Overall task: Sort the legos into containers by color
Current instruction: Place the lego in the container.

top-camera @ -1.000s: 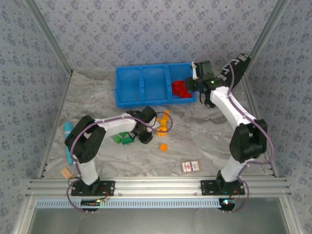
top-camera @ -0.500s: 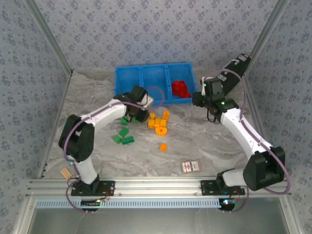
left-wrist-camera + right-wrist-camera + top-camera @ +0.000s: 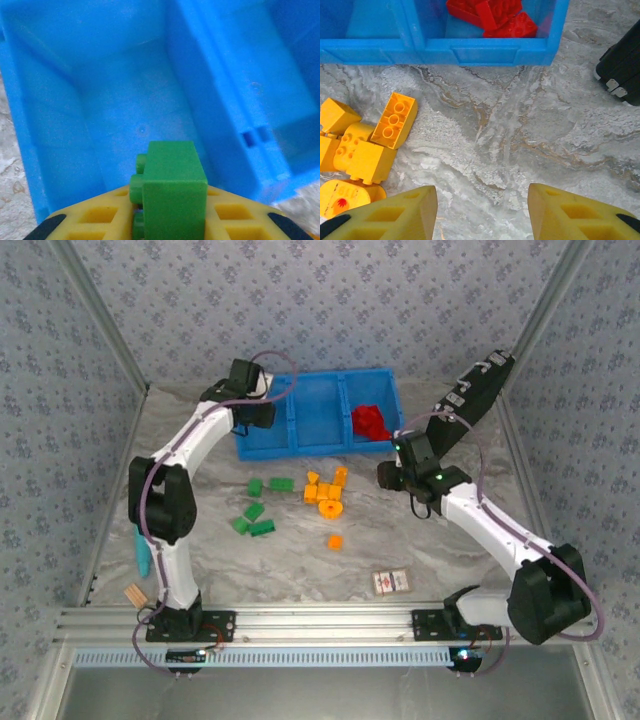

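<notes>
Done with small red plastic bricks [image 3: 370, 422]. Clamping one green plastic brick [image 3: 172, 190] in left end effector [image 3: 170, 224], blue plastic tray [image 3: 220, 125] just below; right end effector [image 3: 482, 210] apart, empty. Left to sort: orange bricks [image 3: 325, 492] and green bricks [image 3: 258, 518] on bench [image 3: 300, 560].

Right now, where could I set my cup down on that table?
Bare marble lies along the near edge between the green bricks and the card, and right of the orange bricks. In the blue tray, the left and middle compartments look empty. Crowded: mid-table, and the compartment holding the red bricks.
</notes>
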`<state>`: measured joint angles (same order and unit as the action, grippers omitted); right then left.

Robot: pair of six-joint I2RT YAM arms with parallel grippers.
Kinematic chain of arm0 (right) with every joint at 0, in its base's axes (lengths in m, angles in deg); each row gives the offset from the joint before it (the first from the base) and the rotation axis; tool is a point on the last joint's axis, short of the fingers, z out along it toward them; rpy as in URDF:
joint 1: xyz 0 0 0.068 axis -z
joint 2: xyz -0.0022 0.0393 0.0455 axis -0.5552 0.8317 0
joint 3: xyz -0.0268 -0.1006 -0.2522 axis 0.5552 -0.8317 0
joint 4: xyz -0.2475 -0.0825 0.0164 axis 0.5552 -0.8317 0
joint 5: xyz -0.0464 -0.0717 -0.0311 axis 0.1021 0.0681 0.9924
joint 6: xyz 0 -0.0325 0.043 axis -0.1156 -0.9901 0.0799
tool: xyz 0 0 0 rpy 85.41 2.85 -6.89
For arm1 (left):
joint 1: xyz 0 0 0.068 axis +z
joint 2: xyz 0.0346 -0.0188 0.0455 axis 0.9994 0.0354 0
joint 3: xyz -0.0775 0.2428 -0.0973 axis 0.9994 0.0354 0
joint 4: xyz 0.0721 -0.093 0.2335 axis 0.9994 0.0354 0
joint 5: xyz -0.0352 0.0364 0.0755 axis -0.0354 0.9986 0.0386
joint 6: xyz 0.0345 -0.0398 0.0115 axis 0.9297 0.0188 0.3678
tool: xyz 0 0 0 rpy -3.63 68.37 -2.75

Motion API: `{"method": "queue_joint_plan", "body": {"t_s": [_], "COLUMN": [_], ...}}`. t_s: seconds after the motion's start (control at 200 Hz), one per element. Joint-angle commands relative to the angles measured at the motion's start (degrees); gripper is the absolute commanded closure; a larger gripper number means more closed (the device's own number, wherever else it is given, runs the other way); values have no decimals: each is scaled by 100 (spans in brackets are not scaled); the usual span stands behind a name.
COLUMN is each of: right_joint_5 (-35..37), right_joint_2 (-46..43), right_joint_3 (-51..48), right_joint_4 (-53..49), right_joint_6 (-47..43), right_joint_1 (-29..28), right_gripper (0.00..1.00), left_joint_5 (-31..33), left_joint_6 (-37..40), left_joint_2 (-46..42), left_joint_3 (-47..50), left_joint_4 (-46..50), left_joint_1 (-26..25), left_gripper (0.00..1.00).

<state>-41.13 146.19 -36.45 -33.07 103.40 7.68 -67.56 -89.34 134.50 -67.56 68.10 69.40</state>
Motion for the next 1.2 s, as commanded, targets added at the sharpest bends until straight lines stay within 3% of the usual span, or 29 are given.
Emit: {"method": "queue_joint_plan", "body": {"t_s": [0.0,0.13,0.32,0.755,1.065,1.195], "right_joint_5": [332,544,739,775,-261,-679], "right_joint_2": [-125,-116,-96,437,699,833], "right_joint_3": [-6,94,59,334,-198,-473], "right_joint_4": [200,1,-128,-281,-46,13], "right_joint_6": [132,209,408,371,575,1392], "right_joint_1": [-204,-419,-691,-1102,-1439,-1481], "right_gripper": [48,48,47,48,47,45], "left_joint_5": [-437,-857,-997,-1238,-1390,-1478], "left_joint_6": [-438,-764,-721,-686,-572,-577], "left_joint_2": [416,770,1094,1352,547,46], "left_joint_3": [-239,-168,-231,-164,-76,-71], "left_joint_4": [66,-217,-245,-234,-145,-58], "left_joint_1": [150,356,375,374,306,239], "left_gripper": [70,70,70,58,55,52]}}
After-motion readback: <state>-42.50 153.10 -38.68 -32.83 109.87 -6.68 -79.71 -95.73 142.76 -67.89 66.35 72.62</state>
